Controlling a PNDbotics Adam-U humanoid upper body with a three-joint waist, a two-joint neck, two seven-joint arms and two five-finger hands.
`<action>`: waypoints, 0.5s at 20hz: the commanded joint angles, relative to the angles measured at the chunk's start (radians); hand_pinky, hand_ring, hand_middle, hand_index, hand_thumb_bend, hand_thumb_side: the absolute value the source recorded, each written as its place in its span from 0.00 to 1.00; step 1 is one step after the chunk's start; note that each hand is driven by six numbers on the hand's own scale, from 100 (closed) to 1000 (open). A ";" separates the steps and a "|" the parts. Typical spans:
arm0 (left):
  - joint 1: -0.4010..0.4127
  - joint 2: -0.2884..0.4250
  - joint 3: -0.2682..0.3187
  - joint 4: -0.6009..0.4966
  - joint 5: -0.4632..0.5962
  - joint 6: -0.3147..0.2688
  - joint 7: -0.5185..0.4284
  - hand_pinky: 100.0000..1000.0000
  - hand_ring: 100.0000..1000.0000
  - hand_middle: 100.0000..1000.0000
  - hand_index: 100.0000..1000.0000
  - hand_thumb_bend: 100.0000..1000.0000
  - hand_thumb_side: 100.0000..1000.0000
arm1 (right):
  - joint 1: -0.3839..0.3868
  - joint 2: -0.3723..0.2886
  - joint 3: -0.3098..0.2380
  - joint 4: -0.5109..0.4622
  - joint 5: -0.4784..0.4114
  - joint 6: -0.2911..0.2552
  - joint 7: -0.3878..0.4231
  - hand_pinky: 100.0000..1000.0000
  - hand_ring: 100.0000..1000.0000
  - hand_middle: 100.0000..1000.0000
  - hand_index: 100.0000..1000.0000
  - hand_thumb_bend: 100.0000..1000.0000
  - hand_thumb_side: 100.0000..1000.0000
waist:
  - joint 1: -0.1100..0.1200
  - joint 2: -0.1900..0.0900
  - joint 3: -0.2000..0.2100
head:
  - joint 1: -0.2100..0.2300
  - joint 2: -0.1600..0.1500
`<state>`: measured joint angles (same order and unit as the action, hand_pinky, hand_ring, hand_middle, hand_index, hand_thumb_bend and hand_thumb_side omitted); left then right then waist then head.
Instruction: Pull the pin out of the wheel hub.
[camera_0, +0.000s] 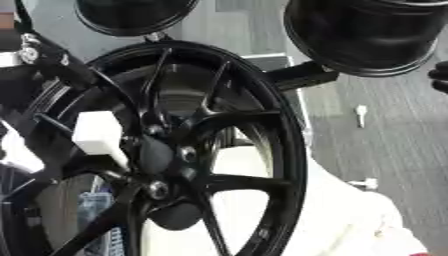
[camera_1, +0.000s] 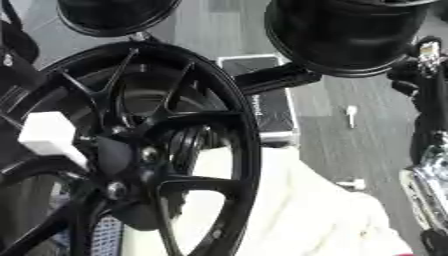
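Pin (camera_0: 96, 134) (white block) sat at the wheel hub (camera_0: 164, 156), unpulled; you couldn't tell what your left hand (camera_0: 39, 56) or right hand (camera_1: 425, 71) grasped.

Wheel hub (camera_0: 175, 155): lower rim cut off by the bottom edge. Left hand (camera_0: 39, 60): fingers hidden behind the spokes, shape unclear. Right hand (camera_1: 429, 75): cropped by the right edge, fingers not discernible. Beside the left hand, a white block (camera_0: 98, 134), blurred; whether it is the pin cannot be told.
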<state>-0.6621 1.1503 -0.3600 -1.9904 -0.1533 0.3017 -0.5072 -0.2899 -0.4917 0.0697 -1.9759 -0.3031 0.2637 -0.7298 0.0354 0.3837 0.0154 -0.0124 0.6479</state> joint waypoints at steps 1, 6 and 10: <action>-0.022 0.011 -0.019 -0.010 -0.005 0.046 0.052 0.74 0.72 0.65 0.85 0.90 0.19 | -0.010 -0.018 -0.001 -0.022 -0.006 0.000 0.004 0.73 0.63 0.50 0.68 0.00 0.78 | -0.003 -0.016 0.001 | 0.002 -0.017; -0.038 -0.004 -0.059 -0.010 -0.030 0.073 0.051 0.76 0.75 0.71 0.84 0.91 0.19 | -0.010 -0.017 0.001 -0.021 -0.011 0.001 0.005 0.73 0.63 0.50 0.68 0.00 0.79 | -0.008 -0.011 0.000 | 0.005 -0.021; -0.044 -0.012 -0.070 -0.010 -0.057 0.087 0.048 0.76 0.75 0.71 0.84 0.91 0.18 | -0.010 -0.015 0.001 -0.021 -0.015 -0.001 0.007 0.73 0.63 0.50 0.68 0.00 0.79 | -0.010 -0.007 0.001 | 0.004 -0.027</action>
<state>-0.6915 1.1213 -0.4368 -1.9903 -0.1983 0.3818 -0.4603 -0.2901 -0.4910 0.0744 -1.9759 -0.3125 0.2653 -0.7244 0.0270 0.3951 0.0150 -0.0114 0.6333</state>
